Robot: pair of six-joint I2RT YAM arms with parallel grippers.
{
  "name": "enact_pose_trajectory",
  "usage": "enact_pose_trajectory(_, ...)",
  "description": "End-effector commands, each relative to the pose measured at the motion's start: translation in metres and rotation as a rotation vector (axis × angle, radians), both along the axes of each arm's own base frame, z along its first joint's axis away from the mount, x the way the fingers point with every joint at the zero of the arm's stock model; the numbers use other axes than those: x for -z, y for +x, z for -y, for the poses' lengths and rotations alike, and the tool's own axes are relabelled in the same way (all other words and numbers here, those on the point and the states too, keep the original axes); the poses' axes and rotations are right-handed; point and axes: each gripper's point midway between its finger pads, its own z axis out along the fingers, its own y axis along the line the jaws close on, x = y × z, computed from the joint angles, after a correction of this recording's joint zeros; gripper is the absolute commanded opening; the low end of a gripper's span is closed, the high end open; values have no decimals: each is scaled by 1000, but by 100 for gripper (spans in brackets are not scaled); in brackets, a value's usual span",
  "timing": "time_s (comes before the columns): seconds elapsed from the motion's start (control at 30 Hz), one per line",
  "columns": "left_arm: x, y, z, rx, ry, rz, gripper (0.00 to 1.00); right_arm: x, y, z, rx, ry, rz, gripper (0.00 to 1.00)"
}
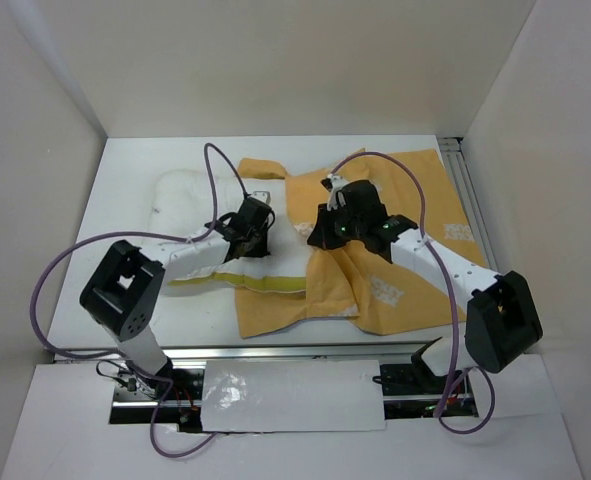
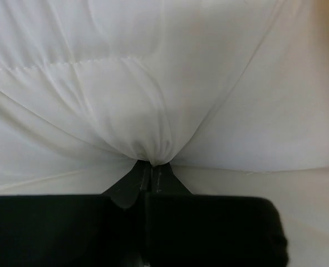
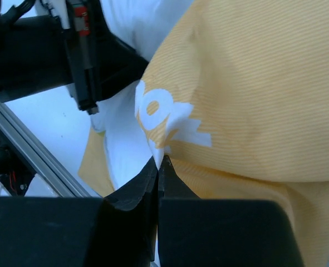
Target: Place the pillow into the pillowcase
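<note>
White on mustard here!
Plain white pillow (image 1: 280, 262), yellow edge; mustard-orange pillowcase (image 1: 405, 185), finely striped, scattered white logos; white table (image 1: 125, 180).

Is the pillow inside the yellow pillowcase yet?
Not fully. Most of the pillow lies bare, left of the pillowcase. Whether its right end is inside, cannot tell.

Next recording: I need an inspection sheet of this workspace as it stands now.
Surface: white table, flat.
Job's things: pillow lies left of centre, its right end on the crumpled pillowcase.
Clutter: nothing seen.
Hands: left hand shut on a pinch of pillow cloth; right hand shut on the pillowcase edge.
Cables: a purple cable loops from each arm.
Surroundings: white walls on three sides; metal rail at right.
</note>
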Motion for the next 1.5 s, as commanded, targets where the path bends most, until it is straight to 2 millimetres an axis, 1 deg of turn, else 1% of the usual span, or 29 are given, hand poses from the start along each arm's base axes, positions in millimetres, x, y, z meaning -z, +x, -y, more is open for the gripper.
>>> enact_pose_trajectory(0.0,42,-15,22,9,-54,-148,0,-16,9,-12,-11,9,61,0)
enact_pose_trajectory(0.03,43,-16,21,-1,-54,-158,0,-16,9,-12,-11,9,61,0)
enact_pose_trajectory(0.07,20,-7,18,-23,-59,-88,0,-20,10,-16,-25,9,74,0)
enact_pose_trajectory(0.2,-45,8,3,-100,-83,91,0,-32,20,-23,-15,13,105,0)
enact_pose_trajectory(0.23,-85,11,1,-115,-126,174,0,-30,22,-22,1,3,91,0)
enact_pose_trajectory(0.27,-99,12,-8,-153,-127,213,0,-34,28,-22,18,-3,104,0)
enact_pose_trajectory(0.3,-130,6,-11,-160,-154,271,0,-44,34,-26,26,13,110,0)
enact_pose_trajectory(0.37,-154,3,-20,-203,-172,334,0,-58,34,-38,-4,50,117,0)
enact_pose_trajectory(0.43,-174,-7,-20,-217,-226,374,0,-82,35,-53,-39,113,146,0)
enact_pose_trajectory(0.47,-168,-9,-21,-223,-224,361,0,-88,34,-57,-56,131,155,0)
enact_pose_trajectory(0.63,-187,-24,-14,-274,-284,448,0,-97,7,-94,-193,176,120,0)
enact_pose_trajectory(0.67,-182,-27,-8,-271,-275,442,0,-85,1,-98,-218,162,78,0)
enact_pose_trajectory(0.7,-186,-22,-10,-319,-262,458,0,-92,-3,-102,-246,181,77,0)
enact_pose_trajectory(0.73,-168,-19,-11,-356,-207,428,0,-90,-10,-105,-258,184,54,0)
enact_pose_trajectory(0.83,-143,-21,-27,-533,-100,364,0,-79,-19,-98,-220,168,24,0)
enact_pose_trajectory(0.87,-125,-20,-31,-577,-45,336,0,-83,-22,-92,-200,171,31,0)
enact_pose_trajectory(0.9,-130,-15,-31,-638,-61,347,0,-80,-20,-88,-160,173,24,0)
enact_pose_trajectory(0.97,-113,-16,-33,-666,6,305,0,-66,-30,-85,-166,149,-9,0)
enact_pose_trajectory(1.0,-120,-11,-30,-688,-13,315,0,-57,-27,-80,-133,119,-15,0)
enact_pose_trajectory(1.03,-114,-11,-30,-691,15,299,0,-45,-29,-77,-117,80,-42,1)
enact_pose_trajectory(1.07,-118,-10,-28,-692,4,304,0,-44,-27,-77,-109,60,-21,1)
enact_pose_trajectory(1.1,-114,-8,-28,-707,13,304,0,-32,-23,-69,-82,5,-23,14)
enact_pose_trajectory(1.17,-113,-5,-24,-717,5,303,0,-27,-21,-62,-48,-30,-25,27)
enact_pose_trajectory(1.2,-117,-1,-21,-718,-7,308,0,-20,-20,-58,-31,-52,-32,57)
enact_pose_trajectory(1.23,-110,0,-18,-708,4,297,0,-18,-18,-53,-6,-69,-21,65)
enact_pose_trajectory(1.33,-111,4,-4,-658,-20,281,0,-25,-16,-39,29,-86,4,85)
enact_pose_trajectory(1.4,-101,5,7,-590,-36,258,0,-31,-14,-21,87,-102,36,90)
enact_pose_trajectory(1.43,-98,6,13,-562,-49,253,0,-31,-12,-13,121,-106,39,100)
enact_pose_trajectory(1.47,-95,7,18,-532,-61,245,0,-32,-10,-4,150,-117,45,100)
